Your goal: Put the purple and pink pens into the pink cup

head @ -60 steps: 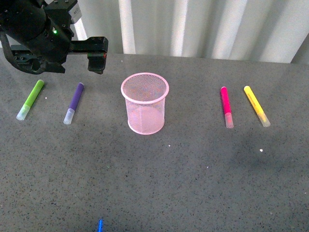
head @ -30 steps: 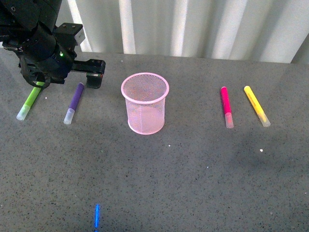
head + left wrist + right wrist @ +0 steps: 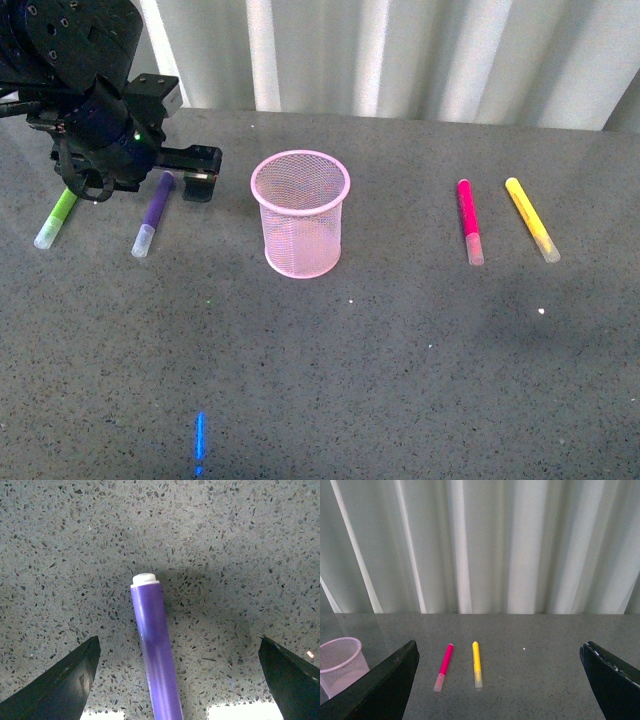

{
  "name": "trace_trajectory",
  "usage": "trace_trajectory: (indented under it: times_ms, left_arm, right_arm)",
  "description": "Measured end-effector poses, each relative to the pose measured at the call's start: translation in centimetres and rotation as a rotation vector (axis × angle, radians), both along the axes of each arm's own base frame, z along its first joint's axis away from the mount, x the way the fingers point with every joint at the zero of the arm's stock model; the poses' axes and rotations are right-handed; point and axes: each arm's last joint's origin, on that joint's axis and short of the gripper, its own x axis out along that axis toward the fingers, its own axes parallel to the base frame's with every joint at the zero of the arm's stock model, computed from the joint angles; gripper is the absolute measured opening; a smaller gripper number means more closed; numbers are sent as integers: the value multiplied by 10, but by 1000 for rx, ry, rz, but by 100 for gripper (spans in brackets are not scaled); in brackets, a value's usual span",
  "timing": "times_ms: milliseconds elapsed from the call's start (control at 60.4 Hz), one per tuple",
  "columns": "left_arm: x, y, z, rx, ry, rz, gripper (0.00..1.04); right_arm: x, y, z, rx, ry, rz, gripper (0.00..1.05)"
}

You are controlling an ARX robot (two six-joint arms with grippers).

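Observation:
The purple pen (image 3: 152, 213) lies on the grey table left of the pink cup (image 3: 300, 212), which stands upright in the middle. My left gripper (image 3: 168, 183) is open and low over the pen's far end. In the left wrist view the purple pen (image 3: 155, 655) lies between the spread fingers (image 3: 65, 685), nearer one of them and touching neither. The pink pen (image 3: 469, 220) lies right of the cup. My right gripper (image 3: 500, 680) is open and empty, out of the front view. Its wrist view shows the pink pen (image 3: 444, 666) and the cup (image 3: 340, 665) ahead.
A lime-green marker (image 3: 56, 218) lies left of the purple pen, partly under my left arm. A yellow marker (image 3: 531, 219) lies right of the pink pen and also shows in the right wrist view (image 3: 476, 663). A corrugated white wall stands behind the table.
My left arm has come down and toward me from above the table's far left. Its open gripper now straddles the purple pen's far end. The pens and cup have not moved.

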Motion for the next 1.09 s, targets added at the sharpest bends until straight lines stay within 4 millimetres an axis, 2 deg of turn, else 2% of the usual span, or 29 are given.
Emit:
trace_trajectory:
  times_ms: [365, 878, 928, 1094]
  left_arm:
    - [4, -3, -4, 9, 14, 20, 97]
    - [-3, -8, -9, -23, 3, 35, 18]
    - [-5, -7, -9, -32, -2, 46, 14]
    - [-10, -1, -6, -72, -43, 106, 13]
  right_arm:
    - [0, 0, 0, 0, 0, 0, 98]
    - [0, 0, 0, 0, 0, 0, 98]
    - [0, 0, 0, 0, 0, 0, 98]
    - [0, 0, 0, 0, 0, 0, 98]
